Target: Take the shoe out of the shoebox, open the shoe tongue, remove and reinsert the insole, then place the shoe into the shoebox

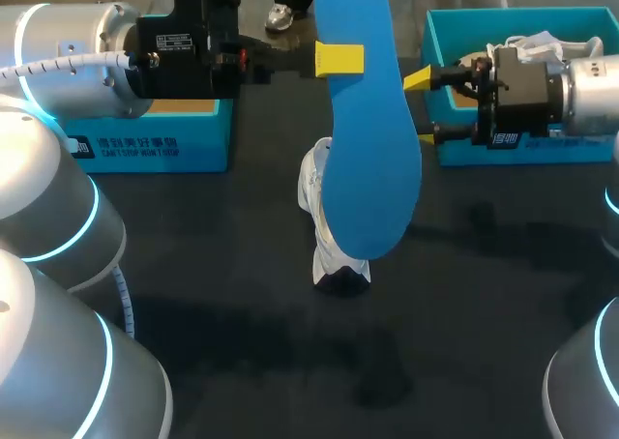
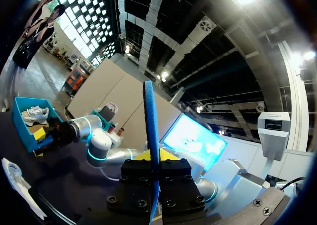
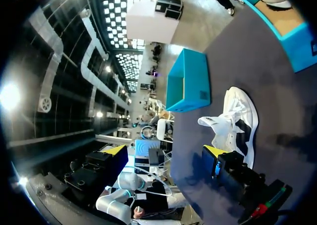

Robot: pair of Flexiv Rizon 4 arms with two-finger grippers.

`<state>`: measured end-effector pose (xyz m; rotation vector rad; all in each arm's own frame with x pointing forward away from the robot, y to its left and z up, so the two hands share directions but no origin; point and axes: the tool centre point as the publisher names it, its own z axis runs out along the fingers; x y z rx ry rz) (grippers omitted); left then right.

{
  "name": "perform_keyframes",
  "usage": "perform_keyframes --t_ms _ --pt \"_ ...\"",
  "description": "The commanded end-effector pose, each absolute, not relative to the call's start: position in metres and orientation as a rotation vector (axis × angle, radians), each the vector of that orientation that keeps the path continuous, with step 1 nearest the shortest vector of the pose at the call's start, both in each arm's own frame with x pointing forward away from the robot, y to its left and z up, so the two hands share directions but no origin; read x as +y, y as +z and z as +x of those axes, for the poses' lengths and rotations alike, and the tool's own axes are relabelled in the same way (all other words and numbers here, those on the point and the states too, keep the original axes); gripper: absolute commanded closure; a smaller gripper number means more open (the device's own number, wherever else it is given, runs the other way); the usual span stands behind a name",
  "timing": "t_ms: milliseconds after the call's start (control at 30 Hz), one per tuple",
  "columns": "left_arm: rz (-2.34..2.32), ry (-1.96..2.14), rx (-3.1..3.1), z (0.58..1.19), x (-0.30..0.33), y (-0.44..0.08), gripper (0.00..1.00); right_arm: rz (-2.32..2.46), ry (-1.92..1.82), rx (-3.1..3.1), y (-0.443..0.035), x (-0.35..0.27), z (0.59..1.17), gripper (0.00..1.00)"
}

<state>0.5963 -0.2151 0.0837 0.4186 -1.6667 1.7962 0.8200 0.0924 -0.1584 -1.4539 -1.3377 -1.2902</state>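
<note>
Insole (image 1: 363,120) is up over table (image 1: 242,362) centre, on edge between my left gripper (image 1: 340,60) fingers. Shoe (image 1: 324,226) lies on the table below and behind it. My right gripper (image 1: 427,105) is just right of the insole, apart from it. One shoebox (image 1: 155,144) sits back left under my left arm. Second shoebox (image 1: 455,33) sits back right, behind my right arm, with another shoe (image 1: 537,44) in it.

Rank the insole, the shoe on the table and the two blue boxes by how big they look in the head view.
1. Insole, though it is raised nearer the camera.
2. Right box and left box: unsure, both partly hidden.
3. Shoe, mostly behind the insole.
</note>
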Motion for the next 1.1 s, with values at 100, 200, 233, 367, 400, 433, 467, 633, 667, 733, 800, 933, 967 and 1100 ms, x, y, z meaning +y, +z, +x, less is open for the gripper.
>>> perform_keyframes --t_ms 100,200,233,367,400,433,467,633,667,733,800,933,967,1100 --pt "0.41 1.819 -1.687 0.596 -0.214 0.08 1.0 -1.455 -1.291 -1.338 -0.159 0.094 0.821 0.0" --pt "0.358 1.869 -1.713 0.596 -0.208 0.077 1.0 -1.455 -1.291 -1.338 -0.159 0.094 0.821 0.0" --pt "0.317 1.891 -1.731 0.597 -0.206 0.075 1.0 -1.455 -1.291 -1.338 -0.159 0.094 0.821 0.0" --pt "0.214 2.015 -1.781 0.603 -0.2 0.067 1.0 -1.455 -1.291 -1.338 -0.159 0.094 0.821 0.0" --pt "0.171 2.026 -1.807 0.604 -0.197 0.064 1.0 -1.455 -1.291 -1.338 -0.159 0.094 0.821 0.0" --pt "0.148 2.038 -1.828 0.605 -0.196 0.062 1.0 -1.455 -1.291 -1.338 -0.159 0.094 0.821 0.0" --pt "0.109 2.05 -1.853 0.605 -0.194 0.059 1.0 -1.455 -1.291 -1.338 -0.159 0.094 0.821 0.0" --pt "-0.113 2.142 -2.024 0.609 -0.188 0.045 1.0 -1.455 -1.291 -1.338 -0.159 0.094 0.821 0.0" --pt "-0.121 2.152 -2.046 0.61 -0.187 0.042 1.0 -1.455 -1.291 -1.338 -0.159 0.094 0.821 0.0" --pt "-0.214 2.186 -2.093 0.611 -0.185 0.038 1.0 -1.455 -1.291 -1.338 -0.159 0.094 0.821 0.0" --pt "-0.282 2.217 -2.134 0.614 -0.182 0.035 1.0 -1.455 -1.291 -1.338 -0.159 0.094 0.821 0.0" --pt "-0.496 2.279 -2.234 0.622 -0.178 0.027 1.0 -1.455 -1.291 -1.338 -0.159 0.094 0.821 0.0" --pt "-0.569 2.3 -2.251 0.625 -0.177 0.026 1.0 -1.455 -1.291 -1.338 -0.159 0.094 0.821 0.0" --pt "-0.897 2.353 -2.333 0.64 -0.173 0.022 1.0 -1.455 -1.291 -1.338 -0.159 0.094 0.821 0.0"
